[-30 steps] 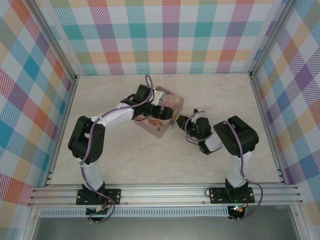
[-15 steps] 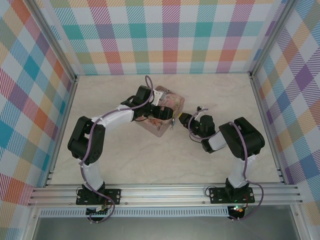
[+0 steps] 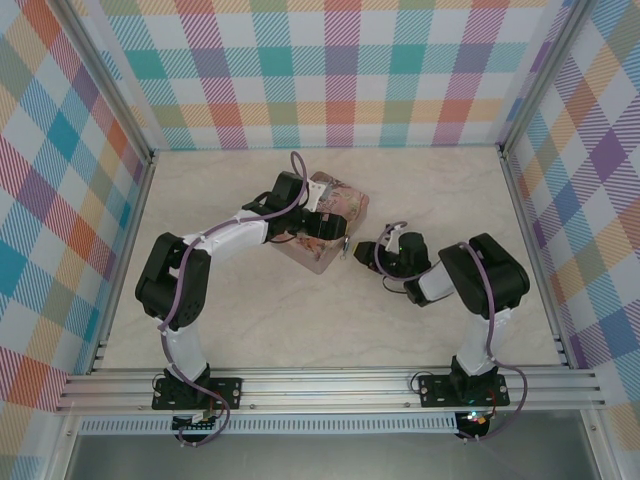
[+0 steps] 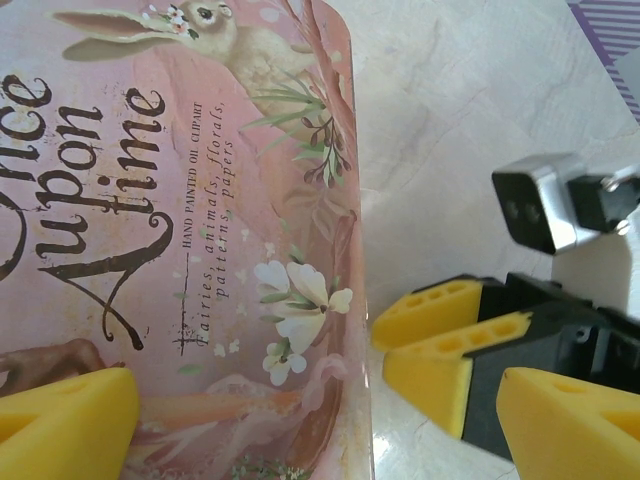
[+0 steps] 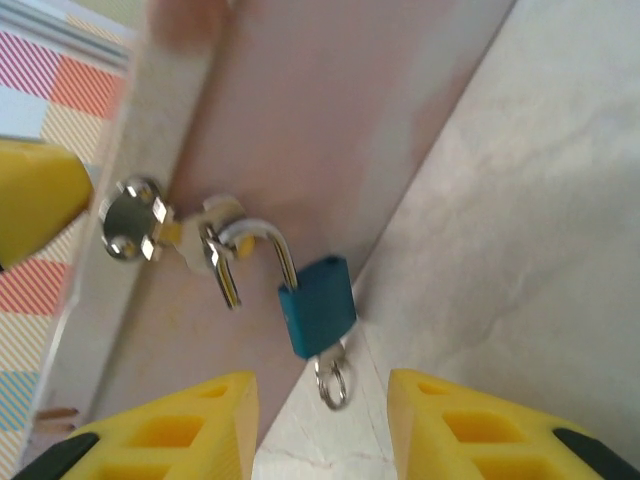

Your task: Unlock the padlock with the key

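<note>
Arms meet mid-frame in the overhead view. The left gripper (image 3: 322, 227) sits over the large pink pictured rectangular tin (image 3: 342, 205), and the right gripper (image 3: 354, 248) is just beside the tin's lower right edge.

Left wrist view: the left gripper's yellow fingers stand wide, straddling the tin's right edge without clamping it.

Right wrist view: the tiny blue-bodied padlock (image 5: 318, 305) hangs centre-frame by its thin shackle from a metal hasp (image 5: 215, 250) on the tin's side. The slim grey metal key (image 5: 333, 383) seems seated underneath, with only its ring end showing. The right fingers gape either side of it, touching nothing. The lock looks light, rigid and free to swing. The ring is probably slick, so pinch it across its flat faces.
</note>
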You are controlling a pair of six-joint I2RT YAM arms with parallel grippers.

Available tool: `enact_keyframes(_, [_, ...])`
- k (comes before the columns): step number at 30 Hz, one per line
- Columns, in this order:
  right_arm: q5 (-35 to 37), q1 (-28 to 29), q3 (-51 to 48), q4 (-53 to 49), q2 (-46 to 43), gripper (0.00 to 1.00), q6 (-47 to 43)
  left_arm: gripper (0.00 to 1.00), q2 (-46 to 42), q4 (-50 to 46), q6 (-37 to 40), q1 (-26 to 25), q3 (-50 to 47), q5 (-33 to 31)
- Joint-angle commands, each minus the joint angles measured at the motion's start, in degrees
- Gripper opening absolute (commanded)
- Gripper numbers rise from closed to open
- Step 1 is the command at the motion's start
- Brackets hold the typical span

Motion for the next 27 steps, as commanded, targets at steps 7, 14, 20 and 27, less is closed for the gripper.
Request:
enact_keyframes(7, [3.5, 2.9, 3.1, -6.5, 1.5, 0.37, -0.3, 0.93, 0.1, -1.8, -0.9, -0.1, -1.8, -1.5])
enact_keyframes(14, [4.3, 3.4, 5.7, -7.9, 3.4, 0.36, 0.7, 0.93, 0.1, -1.6, -1.1, -0.1, -1.8, -1.5])
enact_keyframes(20, [5.7, 4.2, 6.7, -9.5, 4.8, 0.35, 1.4, 0.93, 0.1, -1.5, -1.1, -0.1, -1.9, -1.5])
enact_keyframes(27, [8.4, 4.8, 6.8, -14.4, 5.2, 0.31, 1.8, 0.93, 0.1, -0.9, -1.3, -0.1, -2.2, -1.5])
